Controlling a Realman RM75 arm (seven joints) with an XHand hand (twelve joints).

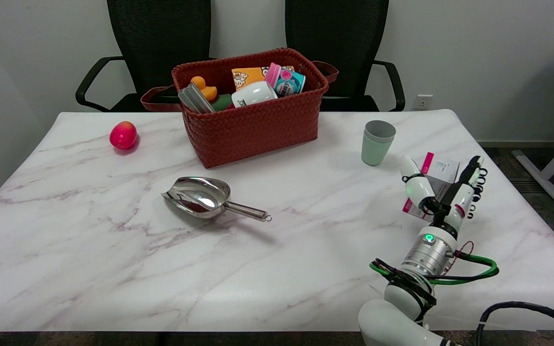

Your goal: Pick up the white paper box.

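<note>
The white paper box (pixel 441 169), with pink stripes on its edges, is at the table's right side, lying tilted. My right hand (pixel 443 192) reaches in from the lower right and holds it. The thumb (pixel 414 181) lies against the box's left side. The other fingers (pixel 473 185) lie along its right edge. The hand covers the middle of the box, leaving only the top part and a lower left pink corner (pixel 408 206) in sight. I cannot tell whether the box is off the tabletop.
A pale green cup (pixel 377 142) stands just left of and beyond the box. A metal scoop (pixel 207 197) lies mid-table. A red woven basket (pixel 253 126) full of items sits at the back, with a red fruit (pixel 123 135) at far left. The table's right edge (pixel 522 192) is close.
</note>
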